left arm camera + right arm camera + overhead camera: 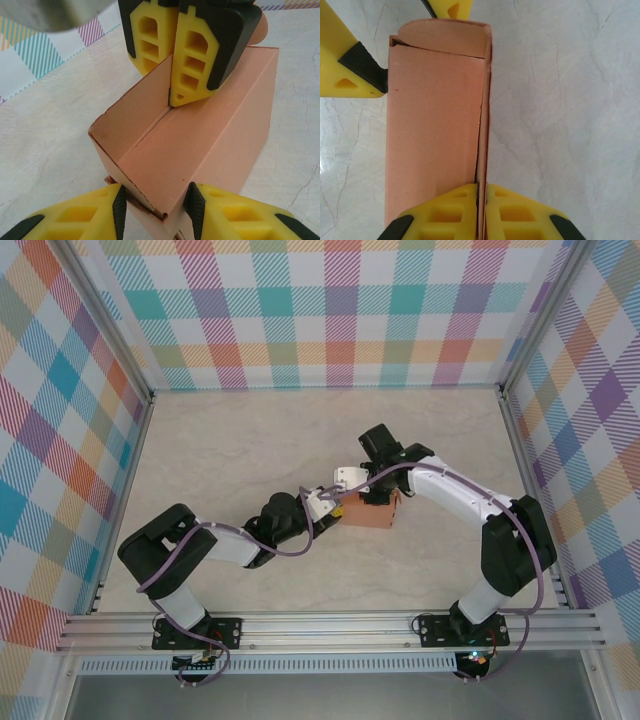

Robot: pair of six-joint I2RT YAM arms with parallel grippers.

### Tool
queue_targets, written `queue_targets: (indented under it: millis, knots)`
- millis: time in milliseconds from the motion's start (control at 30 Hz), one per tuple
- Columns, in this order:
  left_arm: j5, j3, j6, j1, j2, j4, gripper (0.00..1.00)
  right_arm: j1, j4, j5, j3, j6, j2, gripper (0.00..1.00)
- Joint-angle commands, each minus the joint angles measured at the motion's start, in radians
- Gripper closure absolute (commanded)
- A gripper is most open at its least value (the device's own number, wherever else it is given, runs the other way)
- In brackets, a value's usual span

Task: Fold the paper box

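Paper box (372, 512): right gripper (479, 194) clamped on one wall; left gripper (156, 210) straddled lower end, grip unclear; hard squeeze could buckle it.

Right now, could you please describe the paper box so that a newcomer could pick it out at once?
On the pale marbled table inside the plaid walls, look slightly right of the middle. The paper box sits there between the left claw and the right claw, which pinches one of its walls. It alone is plain salmon-orange cardboard; the claws are yellow and black.
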Motion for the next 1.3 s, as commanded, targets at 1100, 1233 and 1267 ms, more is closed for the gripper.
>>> queue_targets:
  millis: [1100,1233,1267]
  knots:
    - [0.266,0.097,-0.154,0.135,0.131,0.066,0.39,0.029,0.025,-0.018,-0.077,-0.058,-0.026,0.89]
    - [0.320,0.148,-0.181,0.135,0.177,0.076,0.39,0.035,0.037,-0.039,-0.087,-0.061,-0.049,0.89]
    - [0.325,0.155,-0.183,0.135,0.183,0.083,0.38,0.038,0.038,-0.043,-0.090,-0.064,-0.053,0.89]
